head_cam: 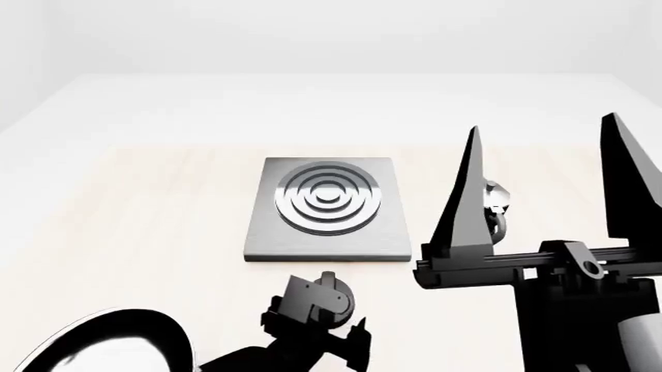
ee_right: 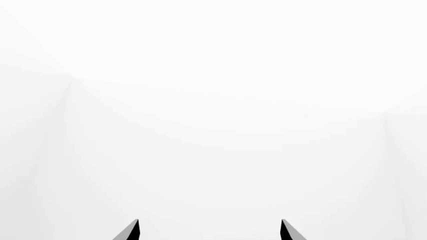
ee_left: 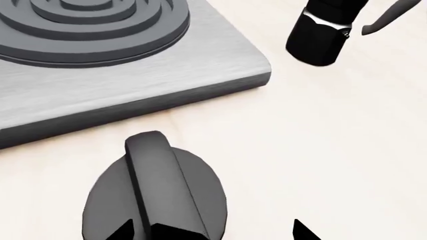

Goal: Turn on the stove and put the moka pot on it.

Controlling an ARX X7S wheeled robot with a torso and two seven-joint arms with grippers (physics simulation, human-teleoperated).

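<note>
The stove is a square grey slab with raised rings, lying mid-table. Its black round knob sits apart on the table just in front of the slab. My left gripper is open and low over the knob, with the knob's ridge between its fingertips and nearer one of them. The moka pot stands right of the stove, mostly hidden behind a finger of my right gripper. That gripper is raised, open and empty. The left wrist view shows the pot's black base beyond the slab's corner.
A black frying pan lies at the near left of the pale wooden table. The right wrist view shows only white wall. The raised right arm blocks much of the table's right side in the head view.
</note>
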